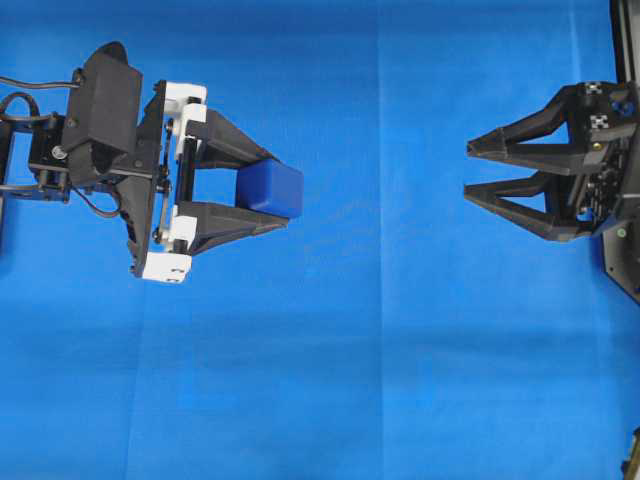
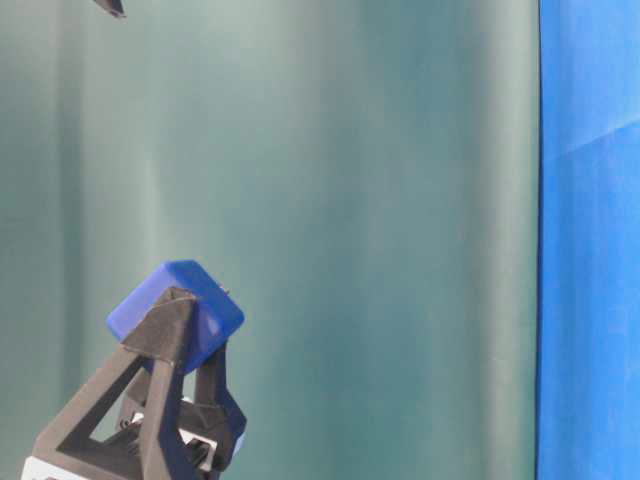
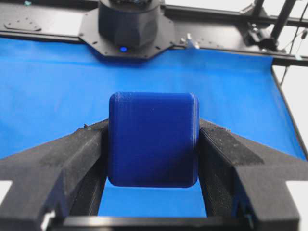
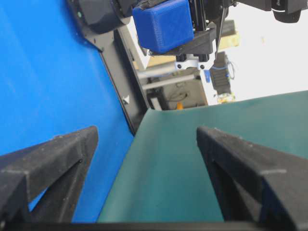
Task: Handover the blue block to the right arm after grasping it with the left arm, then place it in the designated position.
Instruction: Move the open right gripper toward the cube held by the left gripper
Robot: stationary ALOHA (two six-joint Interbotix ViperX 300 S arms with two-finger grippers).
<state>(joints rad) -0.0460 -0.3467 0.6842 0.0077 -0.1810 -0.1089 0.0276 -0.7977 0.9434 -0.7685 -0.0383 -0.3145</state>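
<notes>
The blue block point(image 1: 271, 189) is a small dark royal-blue cube. My left gripper point(image 1: 278, 192), with white brackets, is shut on it and holds it in the air above the blue cloth point(image 1: 380, 350). It fills the gap between the fingers in the left wrist view point(image 3: 153, 138) and shows raised in the table-level view point(image 2: 176, 312). My right gripper point(image 1: 468, 170) is open and empty at the right, its tips pointing at the block across a wide gap. The block shows far off in the right wrist view point(image 4: 163, 24).
A green backdrop point(image 2: 350, 220) stands behind the held block in the table-level view. The other arm's black base point(image 3: 130, 24) and frame rails lie at the cloth's far edge. A black mount point(image 1: 625, 260) sits at the right edge.
</notes>
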